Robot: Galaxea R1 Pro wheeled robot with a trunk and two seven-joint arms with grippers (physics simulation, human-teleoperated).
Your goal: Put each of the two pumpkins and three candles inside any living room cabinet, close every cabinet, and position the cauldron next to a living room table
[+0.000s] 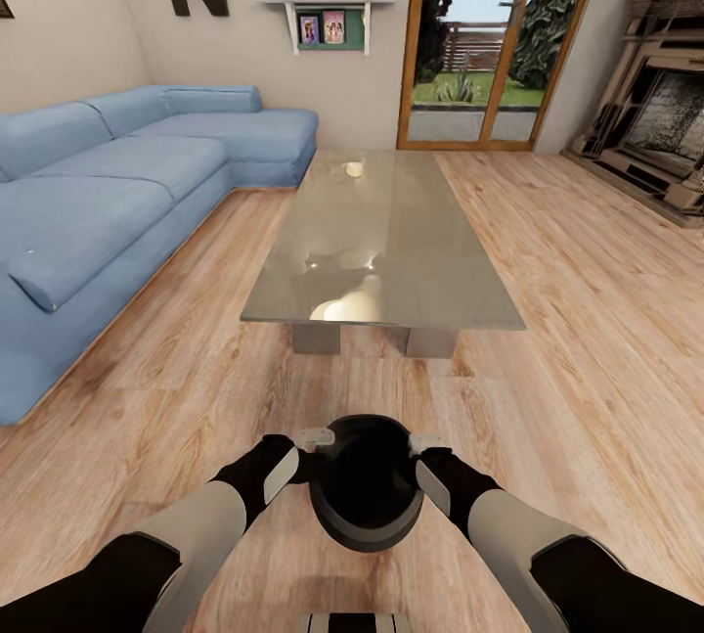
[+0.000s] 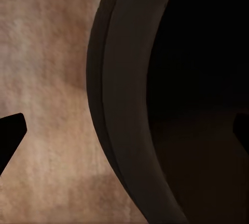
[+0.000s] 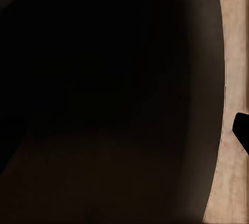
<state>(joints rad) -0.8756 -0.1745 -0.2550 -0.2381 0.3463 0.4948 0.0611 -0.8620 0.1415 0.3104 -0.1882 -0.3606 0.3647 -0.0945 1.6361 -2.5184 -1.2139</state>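
Head view: the black cauldron (image 1: 367, 498) sits between my two grippers, above the wood floor (image 1: 587, 320), just short of the glass coffee table (image 1: 381, 242). My left gripper (image 1: 311, 441) and right gripper (image 1: 426, 445) each straddle its rim, fingers wide open. A blue sofa (image 1: 108, 193) stands left.

Cauldron (image 1: 367, 496) between both end effectors, before table (image 1: 391, 251); sofa (image 1: 108, 193) left, fireplace (image 1: 660, 134) right.

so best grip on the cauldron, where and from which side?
Take the cauldron by its rim at opposite sides, left gripper and right gripper each straddling the wall. The round body is probably too wide for one gripper; the open mouth leaves the rim exposed.
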